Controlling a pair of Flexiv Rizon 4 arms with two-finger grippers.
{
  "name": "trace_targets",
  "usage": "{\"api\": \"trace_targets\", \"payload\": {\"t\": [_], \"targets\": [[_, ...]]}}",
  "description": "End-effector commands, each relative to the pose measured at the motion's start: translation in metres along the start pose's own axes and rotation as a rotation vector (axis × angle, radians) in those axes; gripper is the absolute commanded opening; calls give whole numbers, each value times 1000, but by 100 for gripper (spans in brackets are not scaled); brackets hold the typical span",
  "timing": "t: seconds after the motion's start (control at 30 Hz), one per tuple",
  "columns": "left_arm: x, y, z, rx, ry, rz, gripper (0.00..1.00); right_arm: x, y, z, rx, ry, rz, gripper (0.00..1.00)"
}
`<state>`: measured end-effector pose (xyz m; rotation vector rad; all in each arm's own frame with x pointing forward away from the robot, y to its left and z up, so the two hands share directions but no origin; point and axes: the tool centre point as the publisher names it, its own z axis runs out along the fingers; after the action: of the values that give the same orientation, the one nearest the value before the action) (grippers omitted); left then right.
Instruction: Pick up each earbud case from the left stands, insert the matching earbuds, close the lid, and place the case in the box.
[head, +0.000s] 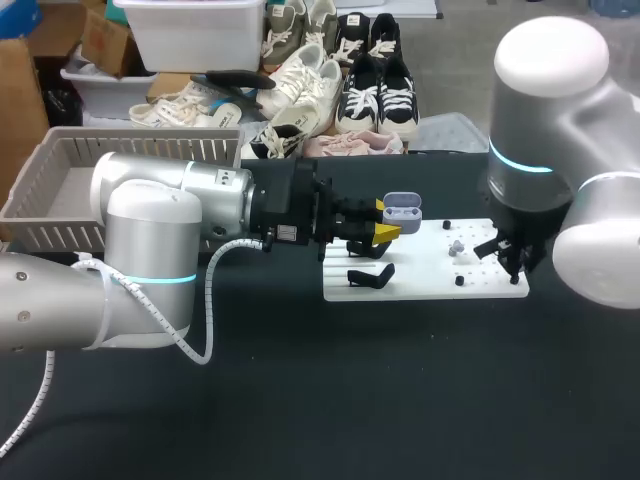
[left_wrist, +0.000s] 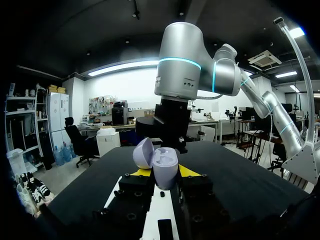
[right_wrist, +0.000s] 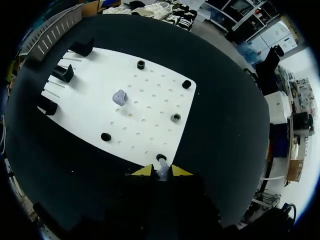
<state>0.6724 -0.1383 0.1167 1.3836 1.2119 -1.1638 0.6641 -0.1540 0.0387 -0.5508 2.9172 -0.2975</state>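
Locate the earbud case (left_wrist: 165, 161) raised clear of the white board (head: 430, 278), clamped from two sides between the yellow tips of the left gripper (left_wrist: 166, 174), standing upright with lid swung open and leaning aside. Note a pale lavender-grey shell, smooth and rounded, with a lighter inner tray; treat as unfilled, with the wells only partly visible. Judge the step in hand as earbud insertion, with pick-up from the stands apparently done for this case. Find the right gripper (right_wrist: 162, 172) low at the board's right edge, tips drawn narrow onto a small pale piece, taken to be an earbud (right_wrist: 162, 169), just beside a black peg (right_wrist: 161, 158). Find a loose earbud (right_wrist: 119, 97) lying near the board's middle among the hole grid, well apart from the right gripper. For the next move, presumably carry the gripped earbud over the open case, align with the matching well, and seat gently without twisting the case in its clamp; expect little tolerance with parts this small and smooth. Afterwards, fetch the loose earbud, shut the lid, and deliver to the grey basket (head: 150, 150) at the table's left. Observe the black stands (right_wrist: 62, 74) along the board's left edge, vacant as far as visible.
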Motion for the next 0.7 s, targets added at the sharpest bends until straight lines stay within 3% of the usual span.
{"api": "trace_targets", "payload": {"t": [0.03,0.37,0.7], "targets": [[1,0,0,-2,-1,1,0,14,-2,-16,15,-40,9,0],[1,0,0,-2,-1,1,0,20,5,-48,-5,39,73,0],[1,0,0,-2,-1,1,0,23,11,-58,-43,28,69,0]]}}
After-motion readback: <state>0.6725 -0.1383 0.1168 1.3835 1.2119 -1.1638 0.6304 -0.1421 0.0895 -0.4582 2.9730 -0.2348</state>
